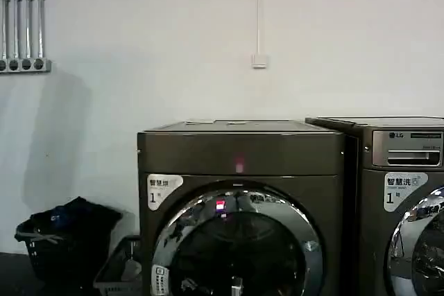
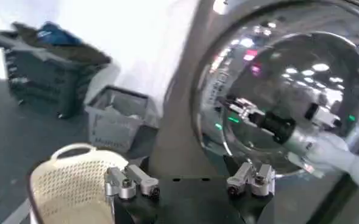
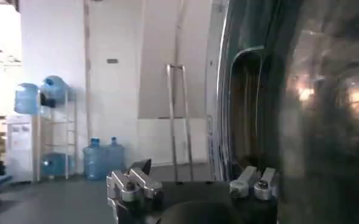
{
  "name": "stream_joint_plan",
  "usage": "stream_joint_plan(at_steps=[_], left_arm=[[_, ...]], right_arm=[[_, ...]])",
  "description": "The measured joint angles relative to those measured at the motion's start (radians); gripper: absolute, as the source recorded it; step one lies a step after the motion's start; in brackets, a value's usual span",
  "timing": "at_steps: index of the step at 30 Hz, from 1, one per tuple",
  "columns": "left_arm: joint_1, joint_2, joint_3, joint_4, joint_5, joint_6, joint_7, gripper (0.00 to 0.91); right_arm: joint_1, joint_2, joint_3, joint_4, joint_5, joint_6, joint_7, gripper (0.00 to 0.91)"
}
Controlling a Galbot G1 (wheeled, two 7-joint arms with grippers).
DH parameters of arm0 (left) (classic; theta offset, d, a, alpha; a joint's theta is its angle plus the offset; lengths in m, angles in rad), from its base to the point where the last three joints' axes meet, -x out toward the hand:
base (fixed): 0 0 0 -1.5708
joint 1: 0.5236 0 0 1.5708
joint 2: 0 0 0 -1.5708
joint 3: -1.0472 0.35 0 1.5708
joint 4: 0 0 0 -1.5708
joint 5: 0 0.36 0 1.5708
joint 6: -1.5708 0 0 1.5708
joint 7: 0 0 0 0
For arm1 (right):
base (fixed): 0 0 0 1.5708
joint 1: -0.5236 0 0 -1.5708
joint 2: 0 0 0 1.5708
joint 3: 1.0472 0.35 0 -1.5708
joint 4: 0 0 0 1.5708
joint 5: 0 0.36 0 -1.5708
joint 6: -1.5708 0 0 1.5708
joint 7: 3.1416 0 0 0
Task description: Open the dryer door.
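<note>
The left claw (image 2: 190, 182) is hanging open and empty just before the dryer door (image 2: 283, 91), beside a cream laundry basket (image 2: 69, 182). The right claw (image 3: 194, 185) is also gaping empty, alongside the chrome rim of the dryer door. The chrome-ringed door is sitting shut on the grey-brown dryer (image 1: 239, 147).

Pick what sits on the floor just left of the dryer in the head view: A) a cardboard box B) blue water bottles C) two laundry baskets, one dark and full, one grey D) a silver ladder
C: the head view shows a dark full basket and a smaller grey basket on the floor beside the dryer, whose dryer door is shut.
</note>
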Motion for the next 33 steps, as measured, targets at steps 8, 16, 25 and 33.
stream_joint_plan(at_steps=[8,16,25,33], left_arm=[[-0.047,0.077,-0.027,0.032,-0.040,-0.004,0.008,0.907],[-0.058,0.116,-0.028,0.078,-0.038,-0.027,0.024,0.907],[-0.101,0.174,-0.022,0.152,0.031,-0.107,0.108,0.907],[-0.141,0.253,0.009,0.243,0.133,-0.210,0.187,0.907]], right_arm=[[-0.007,-0.088,-0.051,0.124,0.019,-0.007,-0.008,0.907],[-0.012,-0.144,-0.090,0.200,0.022,-0.016,-0.037,0.907],[-0.020,-0.222,-0.148,0.297,0.031,-0.024,-0.058,0.907],[-0.020,-0.295,-0.191,0.390,0.045,-0.027,-0.062,0.907]])
